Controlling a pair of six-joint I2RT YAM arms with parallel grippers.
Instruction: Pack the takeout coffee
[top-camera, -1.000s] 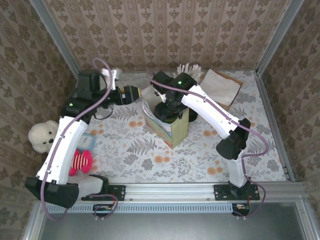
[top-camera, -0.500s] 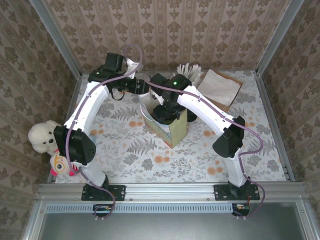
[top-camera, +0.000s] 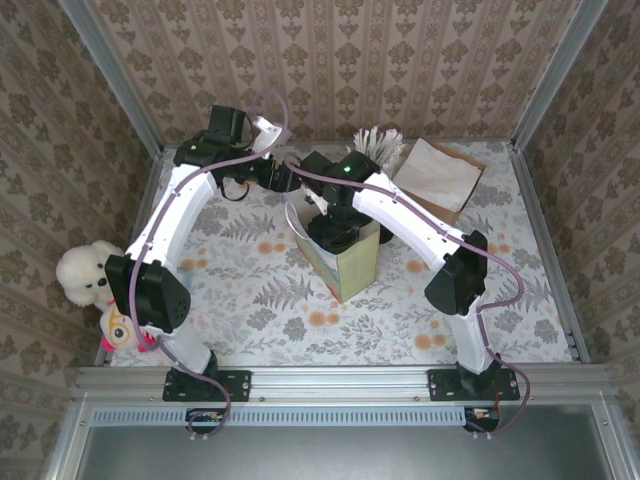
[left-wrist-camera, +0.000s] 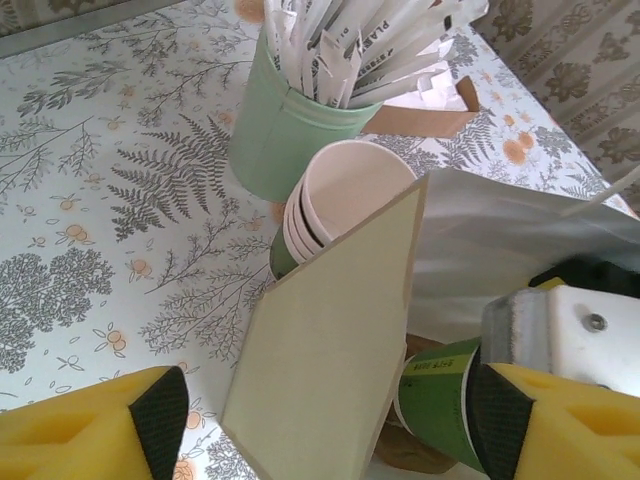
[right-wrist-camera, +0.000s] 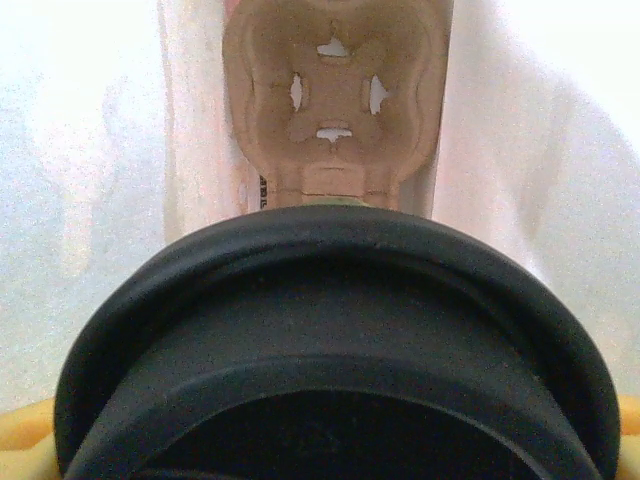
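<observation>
The takeout coffee (right-wrist-camera: 340, 330) sits inside the open mouth of the pale-green paper bag (top-camera: 348, 262), gripped by the right gripper (top-camera: 337, 222), which reaches down into the bag from above. In the right wrist view the round black lid lies squarely between the jaws, with a yellow fingertip (right-wrist-camera: 22, 440) showing at each lower corner, so the jaws are closed to the cup's width and pressed on its sides. Beyond the lid, at the bottom of the white-lined bag, lies a cardboard cup carrier (right-wrist-camera: 335, 95); the cup hangs above it, apart from it.

In the left wrist view the cup's dark-green side (left-wrist-camera: 438, 400) shows tilted just behind the bag's near wall. The left gripper (left-wrist-camera: 325, 430) stands with its jaws spread wide, one on either side of that wall's edge, holding nothing. Behind the bag stand a stack of cream-lined cups (left-wrist-camera: 345, 195) and, just beside it, a pale-green cup of white sticks (left-wrist-camera: 285, 135). A white teddy bear (top-camera: 85, 275) sits at the left edge of the table (top-camera: 250, 300).
</observation>
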